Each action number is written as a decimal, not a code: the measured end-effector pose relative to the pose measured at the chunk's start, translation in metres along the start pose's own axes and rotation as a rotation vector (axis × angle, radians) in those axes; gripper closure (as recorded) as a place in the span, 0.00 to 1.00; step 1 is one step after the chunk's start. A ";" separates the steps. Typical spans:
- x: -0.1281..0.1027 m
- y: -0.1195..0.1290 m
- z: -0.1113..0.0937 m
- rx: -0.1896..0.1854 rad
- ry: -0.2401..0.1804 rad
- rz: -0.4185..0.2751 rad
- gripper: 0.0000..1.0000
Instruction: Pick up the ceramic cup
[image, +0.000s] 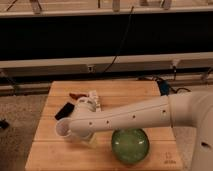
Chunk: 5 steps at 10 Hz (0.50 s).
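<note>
One cup (63, 129) stands upright at the table's (125, 90) front left, beside the bowl (130, 145). End effector (90, 103) sits just behind-right of it; grip state cannot be told.

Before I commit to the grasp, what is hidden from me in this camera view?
- Gripper: sits above the table's left half, but the arm's wrist covers its far side.
- Ceramic cup: only the rim and part of the wall show; the arm overlaps the rest, so contact cannot be judged.
- Green bowl: its top edge lies under the arm.
- Dark object by the gripper: too blurred to identify.
</note>
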 end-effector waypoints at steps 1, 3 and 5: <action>0.000 0.000 0.001 0.000 0.000 -0.001 0.31; 0.000 0.000 0.002 0.002 -0.002 -0.002 0.39; 0.001 -0.001 0.004 0.007 -0.003 -0.004 0.51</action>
